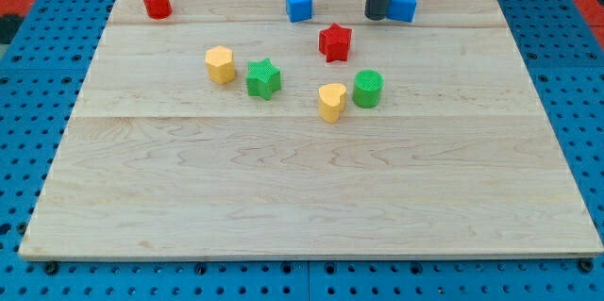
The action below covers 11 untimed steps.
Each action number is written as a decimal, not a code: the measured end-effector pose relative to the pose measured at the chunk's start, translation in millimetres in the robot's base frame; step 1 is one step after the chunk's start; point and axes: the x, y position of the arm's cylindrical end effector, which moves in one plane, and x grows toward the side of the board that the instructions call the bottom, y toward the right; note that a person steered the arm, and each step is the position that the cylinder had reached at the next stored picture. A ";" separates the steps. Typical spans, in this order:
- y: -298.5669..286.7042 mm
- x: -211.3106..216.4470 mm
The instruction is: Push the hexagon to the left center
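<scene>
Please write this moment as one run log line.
my tip: top of view, beside blue block | yellow hexagon: left of green star, untouched

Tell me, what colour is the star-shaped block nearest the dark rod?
Red; the red star shows clearly in the camera view.

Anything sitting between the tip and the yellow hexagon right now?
In the camera view, a straight line from my tip to the yellow hexagon crosses the red star; the blue cube sits just above it.

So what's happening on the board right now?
My tip at view's top, beside blue block. Yellow hexagon untouched, left of green star. Leftward path clear.
</scene>
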 end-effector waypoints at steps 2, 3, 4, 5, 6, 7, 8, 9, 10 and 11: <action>27.6 -7.0; 0.1 -4.1; -26.3 0.4; -46.0 0.4; -32.2 8.5; -54.2 24.4; -93.1 26.8; -111.2 42.4; -151.1 85.0; -199.9 100.1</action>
